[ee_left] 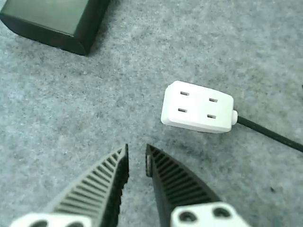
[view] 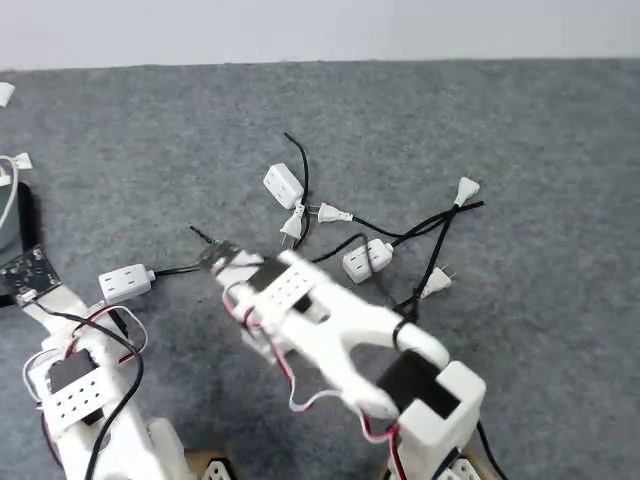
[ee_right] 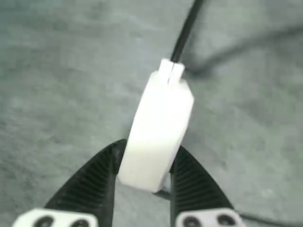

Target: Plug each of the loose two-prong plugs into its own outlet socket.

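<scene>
In the right wrist view my right gripper (ee_right: 149,150) is shut on a white corded block (ee_right: 158,132), held edge-on above the grey carpet; whether it is a plug or a socket block I cannot tell. From above, that gripper (view: 222,262) is at mid-table. My left gripper (ee_left: 136,153) stands slightly open with nothing in it, just short of a white outlet socket (ee_left: 198,109) lying face up, which the high view shows as the left-hand outlet socket (view: 126,283). Two more outlet sockets (view: 283,185) (view: 367,260) and loose plugs (view: 335,213) (view: 465,188) (view: 435,283) lie scattered beyond.
Black cords (view: 420,230) cross and tangle around the plugs at centre right. A black box (ee_left: 52,19) sits beyond the left gripper, at the table's left edge beside a small circuit board (view: 27,272). Grey carpet (view: 150,150) covers the whole table.
</scene>
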